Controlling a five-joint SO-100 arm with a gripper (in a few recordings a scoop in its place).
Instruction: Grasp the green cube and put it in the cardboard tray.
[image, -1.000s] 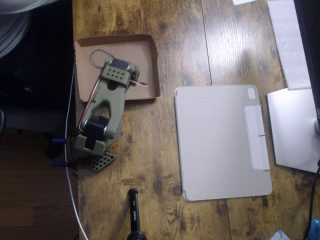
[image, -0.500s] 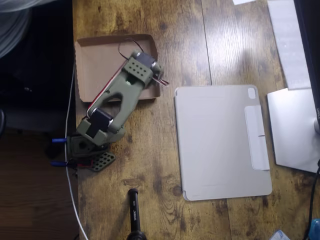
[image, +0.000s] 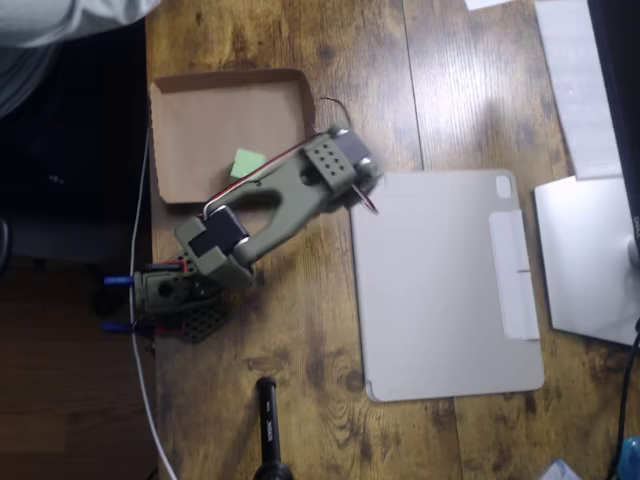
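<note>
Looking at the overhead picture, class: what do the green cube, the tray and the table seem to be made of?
Green cube: probably foam, matte, no shine. Cardboard tray: plain brown cardboard, dull, with folded low walls. Table: wood or wood-look surface, with visible grain, knots and plank seams.

A plank wood table (image: 300, 400) lies under warm light; dark floor (image: 60, 400) runs along its left edge.

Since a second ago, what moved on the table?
The arm swung right in the overhead view, from over the cardboard tray to the grey tablet cover's edge. The green cube now shows lying in the tray. Tray and cover stayed put.
</note>
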